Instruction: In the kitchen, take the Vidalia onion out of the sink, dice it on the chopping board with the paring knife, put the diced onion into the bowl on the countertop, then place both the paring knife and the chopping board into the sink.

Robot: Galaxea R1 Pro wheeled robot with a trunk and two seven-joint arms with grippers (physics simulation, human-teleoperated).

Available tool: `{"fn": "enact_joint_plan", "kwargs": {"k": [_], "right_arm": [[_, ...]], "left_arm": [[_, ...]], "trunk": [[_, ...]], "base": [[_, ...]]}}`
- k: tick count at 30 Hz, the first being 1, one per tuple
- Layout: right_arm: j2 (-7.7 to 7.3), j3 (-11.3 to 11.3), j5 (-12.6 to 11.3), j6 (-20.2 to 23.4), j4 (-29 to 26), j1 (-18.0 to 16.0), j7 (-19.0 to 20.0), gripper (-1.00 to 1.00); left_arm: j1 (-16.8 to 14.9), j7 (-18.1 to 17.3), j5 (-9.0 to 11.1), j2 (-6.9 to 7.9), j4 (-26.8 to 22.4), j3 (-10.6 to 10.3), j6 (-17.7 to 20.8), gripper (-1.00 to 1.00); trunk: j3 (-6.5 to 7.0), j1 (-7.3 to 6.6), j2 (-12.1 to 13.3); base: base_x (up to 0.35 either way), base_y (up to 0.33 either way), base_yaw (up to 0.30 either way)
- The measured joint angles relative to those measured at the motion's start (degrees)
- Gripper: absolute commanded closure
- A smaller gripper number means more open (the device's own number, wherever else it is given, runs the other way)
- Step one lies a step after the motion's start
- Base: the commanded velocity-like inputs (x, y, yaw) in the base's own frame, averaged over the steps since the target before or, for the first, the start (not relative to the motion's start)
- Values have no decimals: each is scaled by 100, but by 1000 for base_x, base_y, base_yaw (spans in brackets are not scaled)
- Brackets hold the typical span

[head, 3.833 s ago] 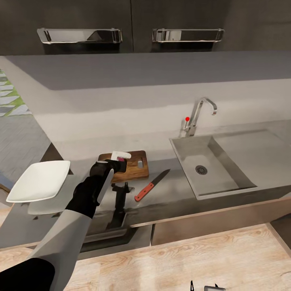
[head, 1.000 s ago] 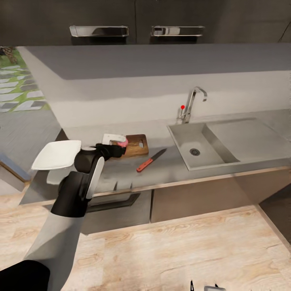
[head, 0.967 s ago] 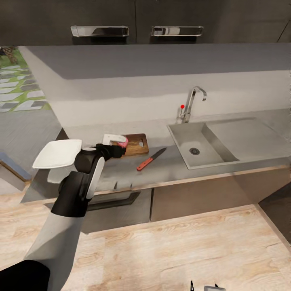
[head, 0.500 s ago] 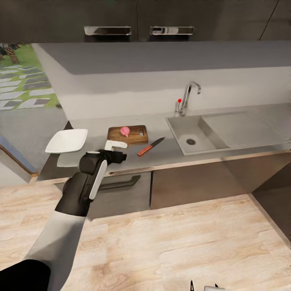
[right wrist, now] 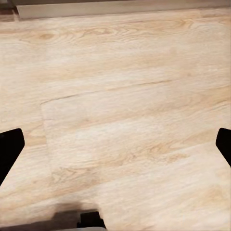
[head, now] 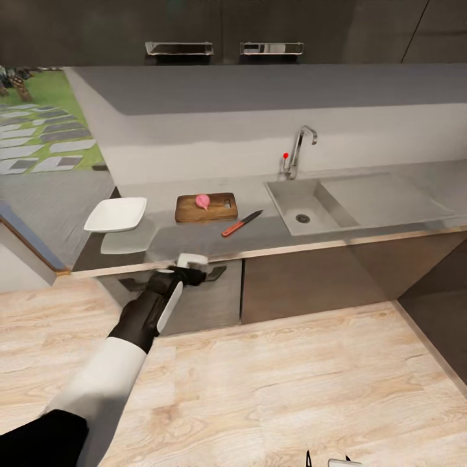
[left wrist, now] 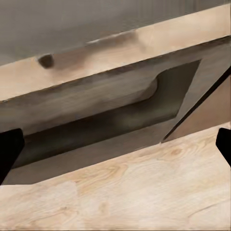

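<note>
On the grey countertop (head: 272, 237) the onion (head: 203, 201) was seen whole on the chopping board (head: 188, 211), out of the sink (head: 295, 198); the paring knife (head: 241, 224) lay untouched beside it; both grippers, left gripper (left wrist: 115, 144) and right gripper (right wrist: 115, 149), were spread wide, empty.

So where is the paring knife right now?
In the head view, the paring knife lies on the countertop between the chopping board and the sink, touched by neither gripper.

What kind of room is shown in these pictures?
Most likely a kitchen: a steel sink with a chrome tap is set into a long grey countertop, and a chopping board with a paring knife beside it lies there.
</note>
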Motion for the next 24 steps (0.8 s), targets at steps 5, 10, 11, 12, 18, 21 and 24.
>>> {"fn": "enact_joint_plan", "kwargs": {"k": [5, 10, 11, 12, 18, 21, 24], "right_arm": [[-8, 0, 0, 0, 0, 0, 1, -100], [-9, 0, 0, 0, 0, -1, 3, -100], [-9, 0, 0, 0, 0, -1, 3, -100], [-11, 0, 0, 0, 0, -1, 3, -100], [-17, -1, 0, 0, 0, -1, 2, -100], [-17, -4, 0, 0, -1, -1, 3, -100], [-17, -6, 0, 0, -1, -1, 3, -100]], "left_arm": [[0, 2, 3, -26, 1308, 3, -1235, -100], [0, -3, 15, -35, 2845, 23, -2499, -100], [1, -3, 19, -32, 3341, 27, -2918, -100], [0, -5, 21, -27, 3693, 28, -3146, -100], [-2, -10, 27, -1, 4897, 44, -3579, -100], [10, -11, 27, 10, 5265, 51, -3695, -100], [35, -9, 28, 23, 5638, 57, -3815, -100]], "trunk": [[0, 0, 0], [-1, 0, 0], [-1, 0, 0], [-1, 0, 0], [-1, 0, -1], [0, 0, -1], [0, 0, 0]], "base": [[-2, 0, 0], [0, 0, 0], [0, 0, 0], [0, 0, 0], [0, 0, 0], [0, 0, 0], [0, 0, 0]]}}
